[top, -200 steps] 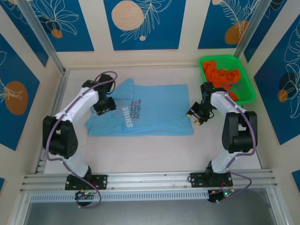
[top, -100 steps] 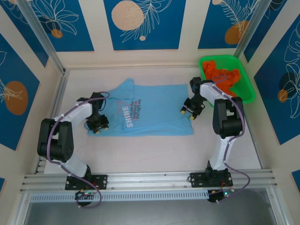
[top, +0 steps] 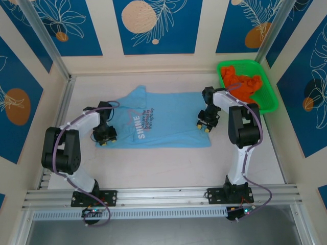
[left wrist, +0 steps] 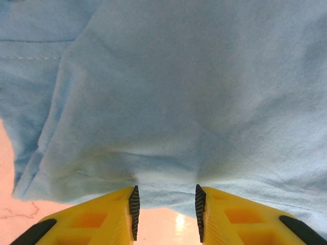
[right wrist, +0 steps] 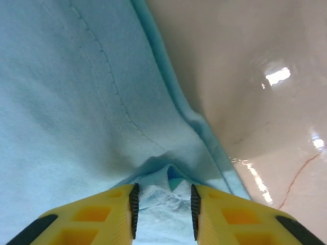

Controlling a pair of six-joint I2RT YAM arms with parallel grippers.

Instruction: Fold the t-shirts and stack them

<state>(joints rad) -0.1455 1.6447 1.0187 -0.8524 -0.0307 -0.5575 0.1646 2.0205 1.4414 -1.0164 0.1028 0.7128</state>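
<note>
Out on the middle of the worktop [top: 163,166] lies the light blue t-shirt [top: 168,122], spread flat with its white SHINE lettering facing up, and there's an arm working each end of it. The left gripper [top: 103,139] is down at the shirt's left edge. The right gripper [top: 203,125] is down at the right edge, near the green mesh basket [top: 269,108] in the far right corner, where the orange t-shirt [top: 244,84] sits crumpled. This is thin, limp cloth: it weighs next to nothing, sags and creases wherever it isn't supported, and probably drags on the glossy surface. To my eye the places to take hold are the edges and corners, two points at once so that the panel lifts evenly. The overhead camera gives the layout but hides the contact itself under the wrists, and that's what the wrist cameras supply. On the left wrist view the jaws stand a narrow way apart, the shirt's edge just reaches in between the tips, and bare worktop shows behind it, so I'd say nothing is gripped there yet. On the right wrist view the gap is equally narrow, and a small pucker of cloth [right wrist: 166,178] is humped up between the tips beside the stitched hem [right wrist: 204,135]. Whether those jaws are actually biting, I can't tell.
</note>
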